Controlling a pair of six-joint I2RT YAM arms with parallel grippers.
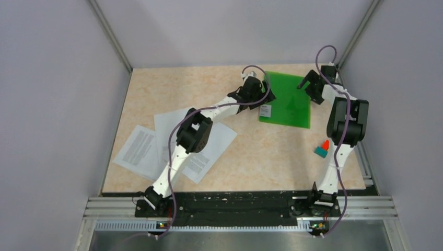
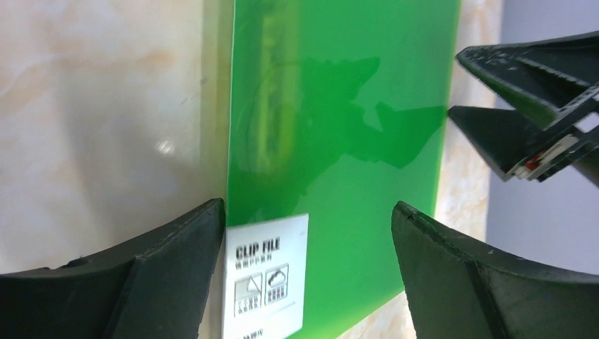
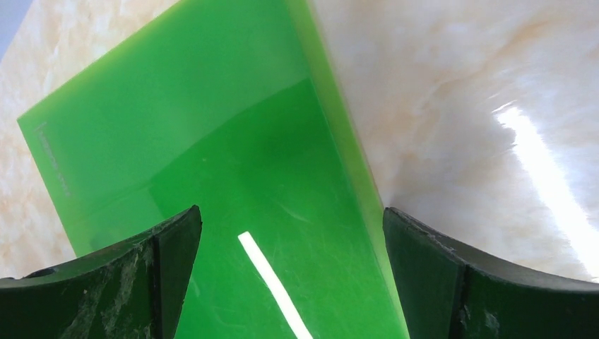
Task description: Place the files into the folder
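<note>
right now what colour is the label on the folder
White with black print; the label shows best in the left wrist view.

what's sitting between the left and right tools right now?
The green folder, lying flat, fills the gap between the left tool and the right tool, both open. It is clear in the top view, and the left wrist view shows it too.

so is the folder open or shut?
Shut: the folder lies flat as one green rectangle, cover down, white label facing up.
</note>
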